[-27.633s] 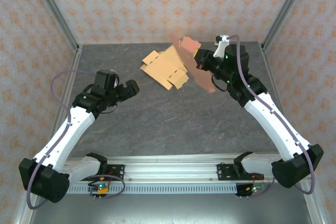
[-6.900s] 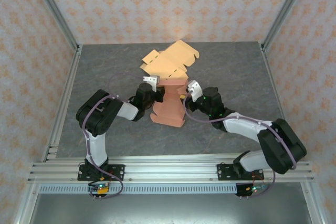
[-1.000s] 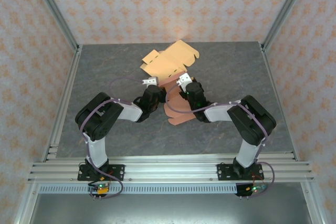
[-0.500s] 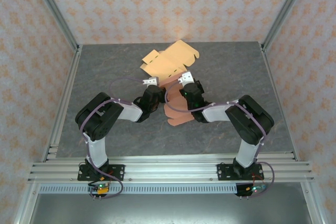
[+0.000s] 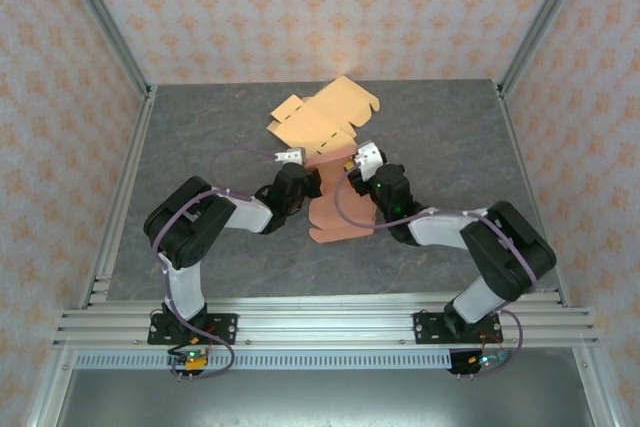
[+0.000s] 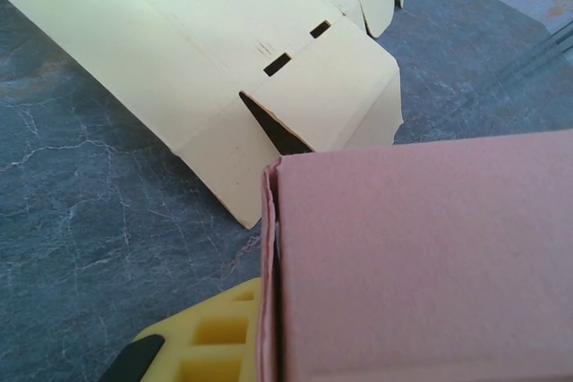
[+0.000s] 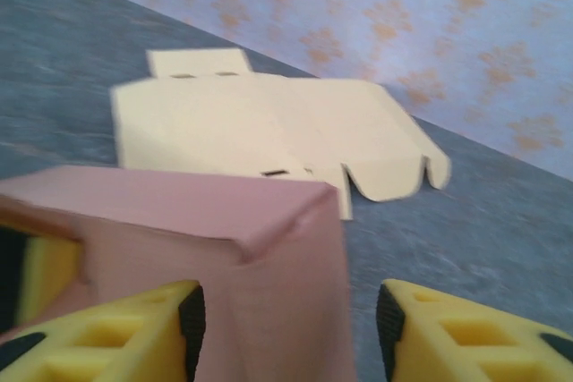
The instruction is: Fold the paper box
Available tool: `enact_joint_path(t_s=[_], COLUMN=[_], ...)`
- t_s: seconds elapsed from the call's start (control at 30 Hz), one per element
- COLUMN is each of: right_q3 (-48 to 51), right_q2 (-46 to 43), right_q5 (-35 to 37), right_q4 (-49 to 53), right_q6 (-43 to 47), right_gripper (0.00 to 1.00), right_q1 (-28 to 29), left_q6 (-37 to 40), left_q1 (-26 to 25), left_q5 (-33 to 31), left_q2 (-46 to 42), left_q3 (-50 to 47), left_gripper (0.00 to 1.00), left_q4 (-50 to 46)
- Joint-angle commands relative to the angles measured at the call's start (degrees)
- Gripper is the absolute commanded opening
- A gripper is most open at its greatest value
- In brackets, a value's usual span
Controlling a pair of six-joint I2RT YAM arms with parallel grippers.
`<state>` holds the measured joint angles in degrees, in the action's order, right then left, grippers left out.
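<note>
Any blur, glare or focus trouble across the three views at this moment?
Right wrist: whole frame motion-smeared, edges of the pink box and the flat blank soft. Left wrist: blank crisp, the very close box slightly soft. Top external: sharp, evenly lit, no glare.

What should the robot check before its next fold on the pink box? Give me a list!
1. Left gripper holding the pink box: ok, it is shut on the box's edge.
2. Right gripper open: ok, its jaws stand apart on either side of the box.
3. Yellow sheet apart from the pink box: ok. It lies flat just behind the box, very close.
4. Pink box fully folded: not ok. One corner is formed, but a flap lies out toward the near side.
</note>
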<state>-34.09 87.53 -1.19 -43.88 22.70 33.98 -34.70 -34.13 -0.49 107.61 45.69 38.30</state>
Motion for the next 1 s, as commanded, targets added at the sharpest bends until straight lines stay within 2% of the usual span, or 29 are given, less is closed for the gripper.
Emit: enact_joint_path(t_s=[0.0,0.13,0.23,0.27,0.37,0.47,0.67,0.77,0.83,0.97], right_q3=[1.4,2.2,2.7,1.9,-7.7,-14.5,-17.1,-23.5,-26.0,-24.3], right_q2=[-7.0,-14.7,-18.7,-19.2,-17.0,-13.7,-9.6,-4.6,-2.0,-0.2], right_q5=[-16.2,-23.1,-28.1,-32.0,-42.6,-48.4,-43.2,-44.6,-45.5,-41.0], right_q4=[8.3,16.9,18.8,21.7,44.2,58.2,59.6,69.2,72.1,66.7], right_q6=[1.2,3.6,1.4,0.5,9.5,20.6,27.9,32.1,32.7,30.9], right_gripper=[0.6,0.62,0.67,0.7,0.7,0.7,0.73,0.73,0.8,0.81], right_q1=[-2.2,-6.3,-12.1,-14.7,-19.2,-20.3,-20.3,-20.3,-19.9,-18.1], left_q6=[1.1,1.5,1.9,2.2,3.7,7.5,12.8,13.3,13.2,13.4], left_q1=[-0.5,-0.5,-0.4,-0.5,-0.4,-0.4,-0.4,-0.4,-0.4,-0.4], left_q5=[-0.4,-0.3,0.1,0.3,0.5,-0.2,0.7,-0.2,0.0,1.9], left_q2=[-1.6,-1.8,-1.8,-2.0,-2.6,-4.3,-6.5,-7.2,-7.0,-6.4], left_q3=[-0.5,-0.4,-0.4,-0.4,-0.4,-0.7,-2.3,-3.3,-3.5,-3.4], left_gripper=[0.0,0.0,0.0,0.0,0.0,0.0,0.0,0.0,0.0,0.0], left_q4=[-3.2,-3.3,-3.2,-3.2,-3.6,-5.0,-2.6,-1.7,-1.4,0.4])
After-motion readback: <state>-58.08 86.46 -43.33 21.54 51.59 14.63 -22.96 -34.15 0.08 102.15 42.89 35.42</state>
